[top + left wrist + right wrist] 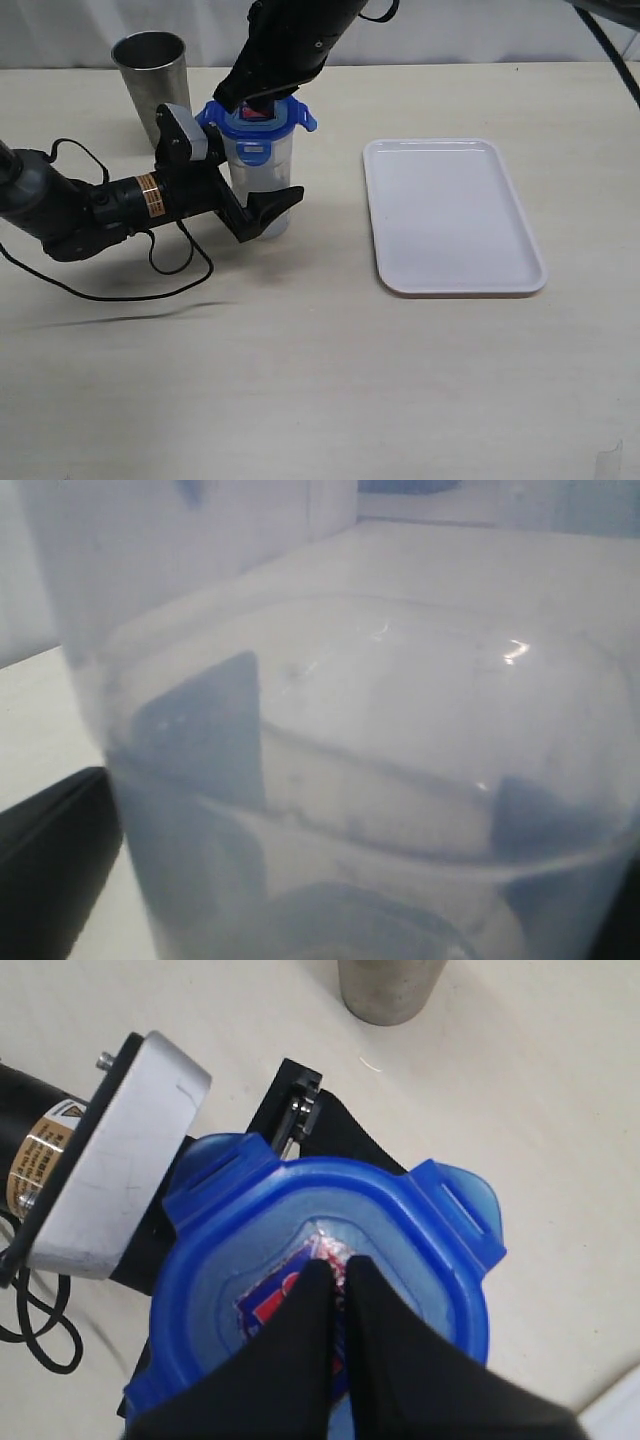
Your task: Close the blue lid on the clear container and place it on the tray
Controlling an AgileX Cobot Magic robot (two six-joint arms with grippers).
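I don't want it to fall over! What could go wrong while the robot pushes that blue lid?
The right gripper, shut, presses only the centre of the blue lid, whose side flaps stick out unsnapped, so it might pop off. The clear container is tall and narrow; I can't tell whether the left gripper squeezes it, so it could tip.

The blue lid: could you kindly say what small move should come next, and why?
Probably shift the shut right gripper from the blue lid's centre onto an outstretched flap and press it down; the left gripper flanks the clear container.
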